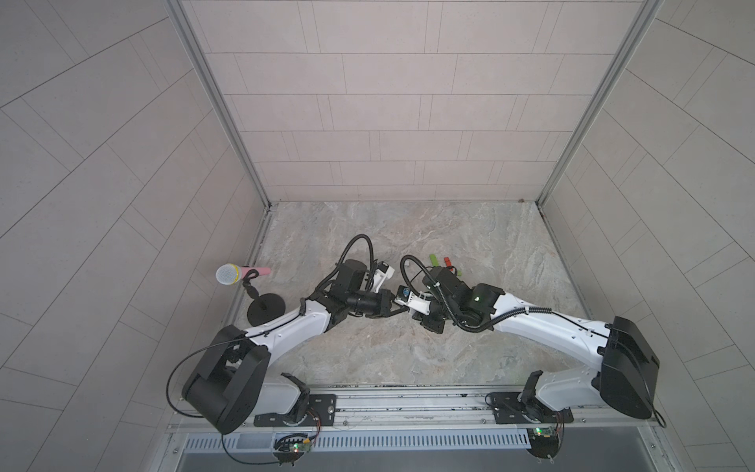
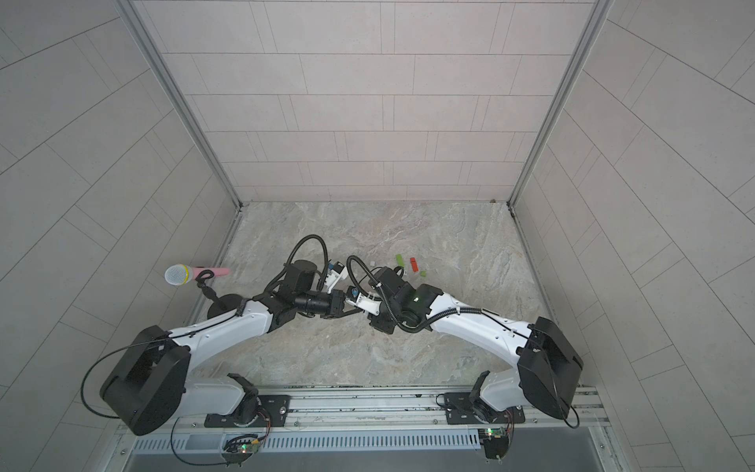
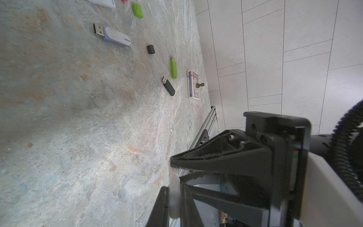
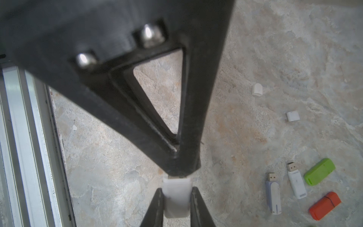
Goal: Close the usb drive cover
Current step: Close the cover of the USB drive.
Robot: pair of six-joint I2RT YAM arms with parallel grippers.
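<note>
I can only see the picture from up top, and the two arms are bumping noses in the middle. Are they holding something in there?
Observer: Yes. The right wrist view shows black fingers squeezing a white usb drive from both sides.
Operator: Are there any drives I can't see from up here?
Observer: The left wrist view shows a black usb drive lying flat, with its metal plug bare.
Operator: Where's its cap?
Observer: A small black cap lies apart from it, not touching it.
</note>
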